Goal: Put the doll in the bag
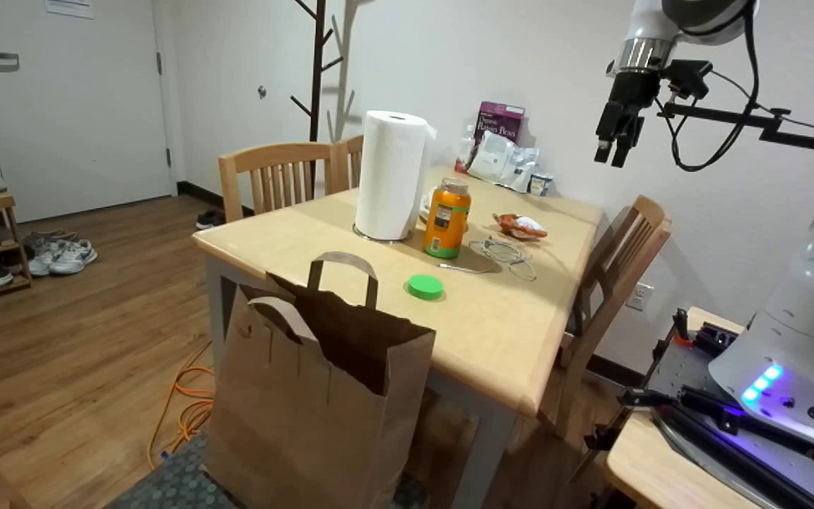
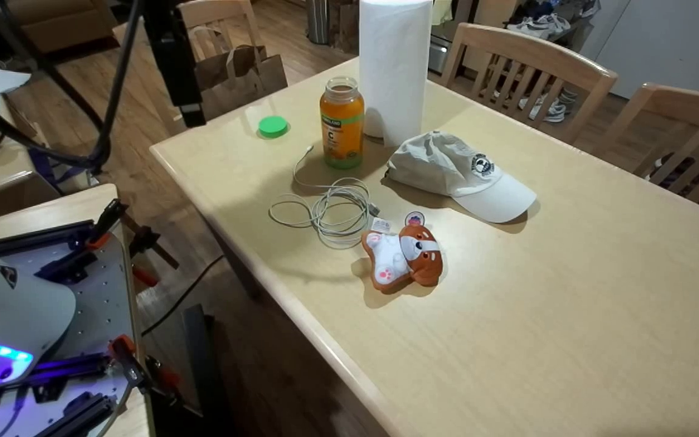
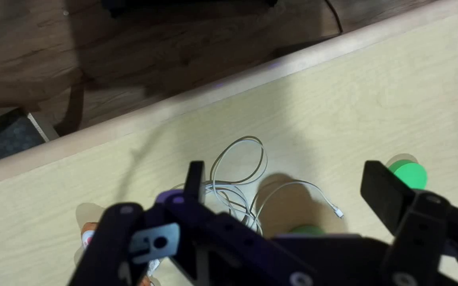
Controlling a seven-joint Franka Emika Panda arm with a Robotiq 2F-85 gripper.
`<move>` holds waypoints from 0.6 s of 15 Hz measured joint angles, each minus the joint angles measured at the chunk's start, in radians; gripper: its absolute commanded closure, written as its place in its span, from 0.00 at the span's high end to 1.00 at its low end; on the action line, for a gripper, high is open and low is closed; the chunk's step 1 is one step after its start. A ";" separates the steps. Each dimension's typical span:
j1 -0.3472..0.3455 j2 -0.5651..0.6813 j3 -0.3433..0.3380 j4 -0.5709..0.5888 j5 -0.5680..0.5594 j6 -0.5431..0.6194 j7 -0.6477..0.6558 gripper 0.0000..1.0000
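The doll, a reddish-brown and white plush dog, lies on the table beside a coiled cable in both exterior views (image 1: 520, 226) (image 2: 407, 255). In the wrist view, parts of the doll (image 3: 88, 230) show at lower left, mostly hidden behind the gripper. The brown paper bag stands upright with its top open on a chair at the table's end in both exterior views (image 1: 308, 410) (image 2: 240, 76). My gripper (image 1: 611, 157) is high above the table, apart from doll and bag. It is open and empty in the wrist view (image 3: 282, 174); its tip also shows in an exterior view (image 2: 193, 115).
An orange bottle (image 2: 342, 130), a paper towel roll (image 2: 395, 67), a white cap (image 2: 459, 173), a green lid (image 2: 273, 126) and a white cable (image 2: 337, 212) are on the table (image 2: 568, 340). A cereal box (image 1: 499, 120) and packets (image 1: 502, 162) stand by the wall. Chairs (image 1: 619, 276) surround the table.
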 measured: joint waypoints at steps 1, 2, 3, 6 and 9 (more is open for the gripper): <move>0.000 0.000 0.000 0.000 0.000 0.000 0.000 1.00; 0.000 0.000 0.001 0.000 0.000 0.000 -0.001 1.00; 0.000 0.005 0.003 0.004 -0.003 0.008 -0.004 1.00; -0.010 0.083 0.012 0.061 -0.067 0.090 -0.001 1.00; -0.044 0.243 0.012 0.159 -0.160 0.204 0.000 1.00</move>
